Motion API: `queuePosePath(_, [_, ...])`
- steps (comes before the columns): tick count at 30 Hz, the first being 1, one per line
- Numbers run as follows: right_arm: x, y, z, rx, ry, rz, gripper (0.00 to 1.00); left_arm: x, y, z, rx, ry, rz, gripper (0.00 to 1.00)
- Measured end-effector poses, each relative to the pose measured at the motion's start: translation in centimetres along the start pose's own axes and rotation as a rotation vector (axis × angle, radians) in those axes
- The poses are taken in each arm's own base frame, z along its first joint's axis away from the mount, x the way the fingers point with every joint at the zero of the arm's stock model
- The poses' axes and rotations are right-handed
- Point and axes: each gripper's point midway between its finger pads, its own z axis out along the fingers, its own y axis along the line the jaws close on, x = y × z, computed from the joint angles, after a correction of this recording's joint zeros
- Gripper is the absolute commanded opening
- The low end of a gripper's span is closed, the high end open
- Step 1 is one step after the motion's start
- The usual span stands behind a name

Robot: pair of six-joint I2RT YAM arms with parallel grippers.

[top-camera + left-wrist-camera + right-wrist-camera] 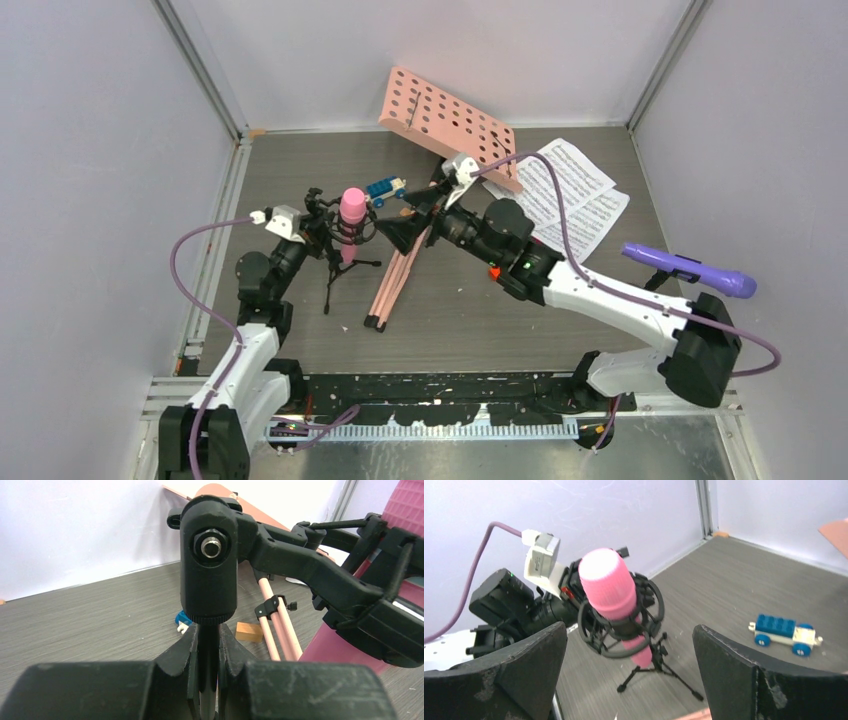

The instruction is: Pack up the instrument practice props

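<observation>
On the surface (470, 320), a mount (207, 555) is clamped by the left tool (207, 652); the right tool (629, 629) is spread wide, empty.

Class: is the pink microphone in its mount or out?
In. The pink microphone sits through the ring of the black mount, standing on tripod legs.

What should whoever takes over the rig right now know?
Left pincer: shut on the black mic mount at its stem, pink microphone in its cradle, standing.
Right pincer: open, facing that microphone, holding nothing.
Pink music rack tilted at the back, legs folded; sheet-music pages beside it; purple microphone far right.
Nothing visibly packed; everything is left. No container in view.
</observation>
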Motion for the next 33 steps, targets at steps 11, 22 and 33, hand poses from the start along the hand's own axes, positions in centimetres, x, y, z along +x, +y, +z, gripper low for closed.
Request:
queuePosePath(11, [1.4, -0.4, 4.7, 0.081, -0.021, -0.105, 0.95, -0.1, 0.4, 0.0, -0.034, -0.003, -0.003, 0.0])
queuePosePath(22, [1.6, 0.1, 7.2, 0.07, -0.035, -0.104, 0.83, -0.1, 0.6, 0.1, -0.047, -0.004, -0.005, 0.0])
queuePosePath(33, [1.8, 1.1, 8.6, 0.034, -0.048, -0.101, 0.58, -0.1, 0.6, 0.1, -0.046, -0.004, -0.005, 0.0])
